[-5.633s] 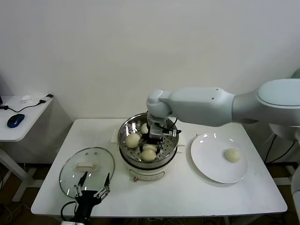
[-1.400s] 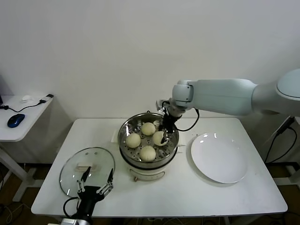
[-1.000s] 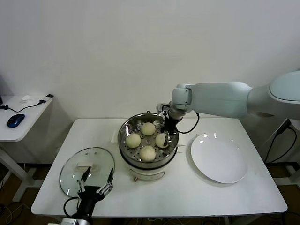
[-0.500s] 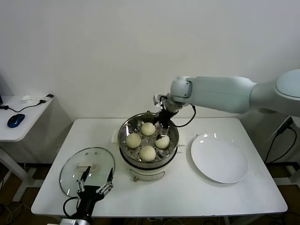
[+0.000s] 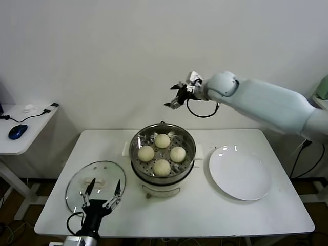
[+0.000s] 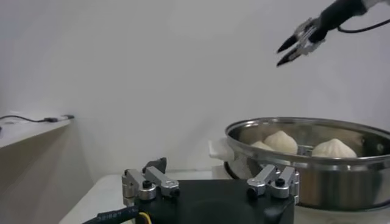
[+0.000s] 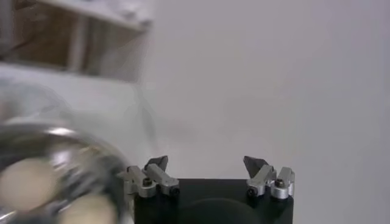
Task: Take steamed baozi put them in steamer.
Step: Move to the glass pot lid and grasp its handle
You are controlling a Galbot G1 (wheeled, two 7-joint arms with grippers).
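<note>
The steel steamer point(image 5: 174, 179) stands mid-table on its cream base. Several cream-white baozi lie on its perforated tray, among them one at the back point(image 5: 162, 140), one on the left point(image 5: 146, 153) and one on the right point(image 5: 178, 154). My right gripper point(image 5: 174, 97) is open and empty, raised well above the steamer's back rim. In the right wrist view its gripper point(image 7: 206, 163) faces the wall, with the steamer point(image 7: 91, 149) blurred below. My left gripper point(image 5: 101, 197) is open, parked well above the glass lid. The left wrist view shows the steamer point(image 6: 317, 176) with baozi point(image 6: 280, 141) inside.
An empty white plate point(image 5: 239, 171) lies to the right of the steamer. A round glass lid point(image 5: 95, 184) lies at the front left of the white table point(image 5: 205, 215). A side table with a blue mouse point(image 5: 17, 131) stands at the far left.
My right gripper has risen out of the steamer, up and towards the wall, with nothing in it. The baozi on the right stays on the tray. The left arm has barely moved.
</note>
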